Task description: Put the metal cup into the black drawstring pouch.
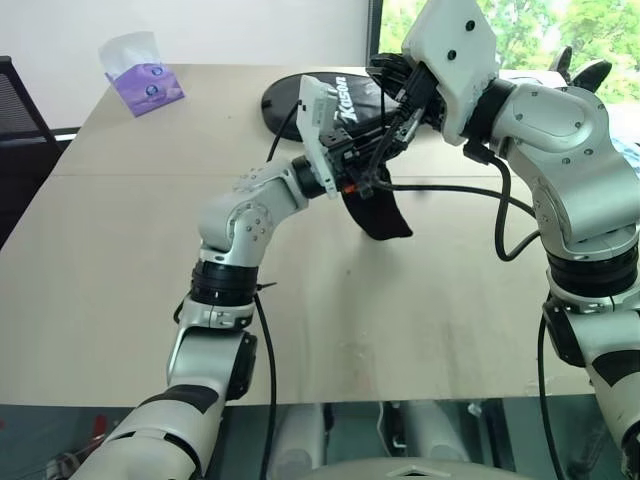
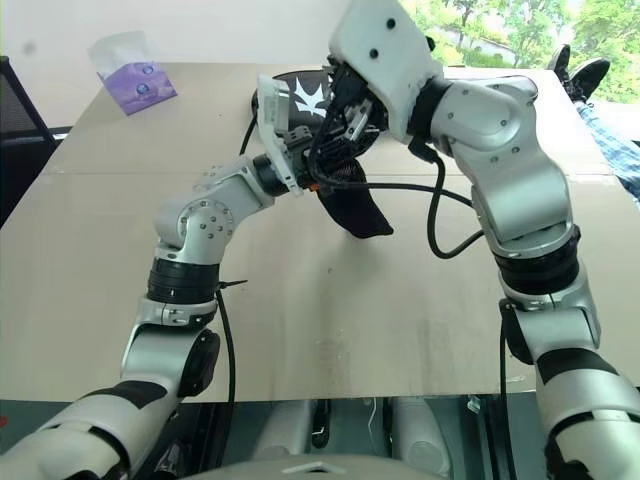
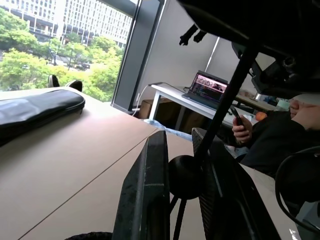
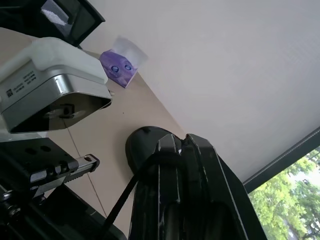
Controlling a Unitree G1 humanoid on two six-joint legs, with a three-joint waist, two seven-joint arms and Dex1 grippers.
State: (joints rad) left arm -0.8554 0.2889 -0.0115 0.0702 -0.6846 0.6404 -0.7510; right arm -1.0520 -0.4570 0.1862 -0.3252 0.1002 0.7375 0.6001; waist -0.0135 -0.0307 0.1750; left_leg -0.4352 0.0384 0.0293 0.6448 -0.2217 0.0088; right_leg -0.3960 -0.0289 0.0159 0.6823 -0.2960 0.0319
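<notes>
Both my grippers meet mid-air at the black drawstring pouch, right gripper pinched shut on its cord, left gripper narrowed around cord; cup possibly inside, unseen.

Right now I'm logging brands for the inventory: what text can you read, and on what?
"Kason", partly hidden by the grippers: white lettering on the long black racket cover.
Small print on the left wrist camera housing: too small to read.
Print on the purple tissue pack: too blurred to read.
</notes>
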